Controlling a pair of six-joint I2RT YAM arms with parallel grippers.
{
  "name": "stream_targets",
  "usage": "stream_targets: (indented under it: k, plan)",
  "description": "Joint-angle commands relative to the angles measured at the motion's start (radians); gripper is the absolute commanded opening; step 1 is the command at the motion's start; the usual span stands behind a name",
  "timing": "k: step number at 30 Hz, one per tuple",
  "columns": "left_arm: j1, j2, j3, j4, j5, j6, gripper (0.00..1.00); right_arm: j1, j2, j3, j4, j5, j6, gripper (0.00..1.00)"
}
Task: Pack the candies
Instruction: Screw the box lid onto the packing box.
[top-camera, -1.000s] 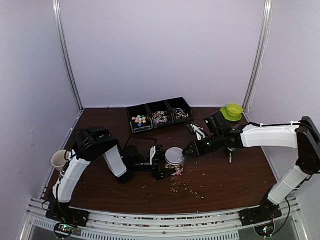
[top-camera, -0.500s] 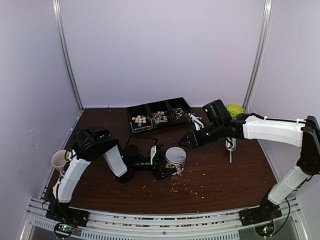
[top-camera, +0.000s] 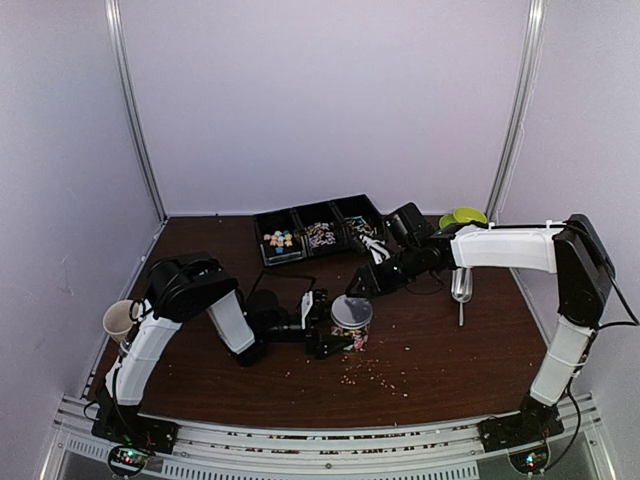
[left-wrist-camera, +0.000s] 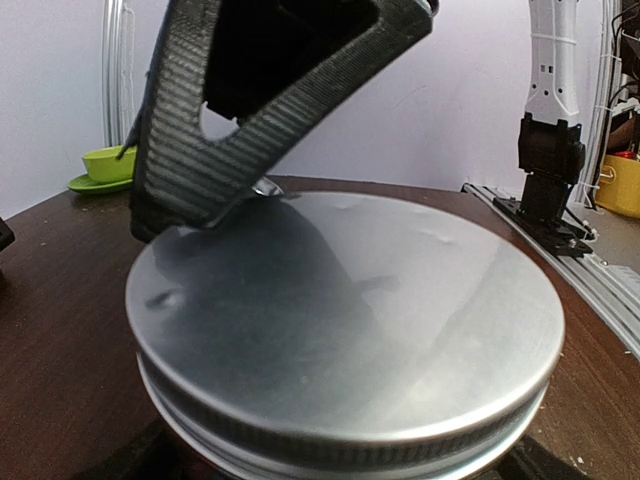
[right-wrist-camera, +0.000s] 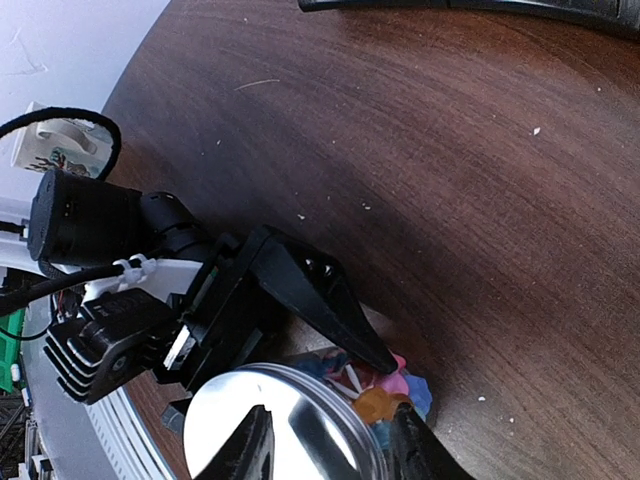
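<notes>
The candies (top-camera: 278, 240) are chunky pastel pieces in the left compartment of a black tray (top-camera: 300, 230) at the surface's back edge, with smaller mixed ones in its other two. More fill a lidded jar (top-camera: 350, 318) mid-surface, clasped by the left fingers (top-camera: 325, 322). The right fingers (top-camera: 366, 283), slightly parted and empty, hang just above its lid. The right wrist view shows pink and blue sweets through the glass.

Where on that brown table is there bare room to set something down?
Bare wood lies at back left between the tray and the left wall, and at right in front of the scoop. The middle is crowded: the left gripper clasps the jar, the right gripper hovers behind it.
</notes>
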Motion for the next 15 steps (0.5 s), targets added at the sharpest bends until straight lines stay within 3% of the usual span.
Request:
stream_targets:
  k: [1, 15]
  plan:
    - [-0.001, 0.083, -0.017, -0.149, -0.018, 0.007, 0.88, -0.008, 0.001, 0.03, 0.003, -0.038, -0.013, 0.4]
    - [-0.002, 0.085, -0.01, -0.157, -0.015, 0.007, 0.84, -0.014, -0.045, -0.074, 0.036, -0.058, -0.005, 0.31]
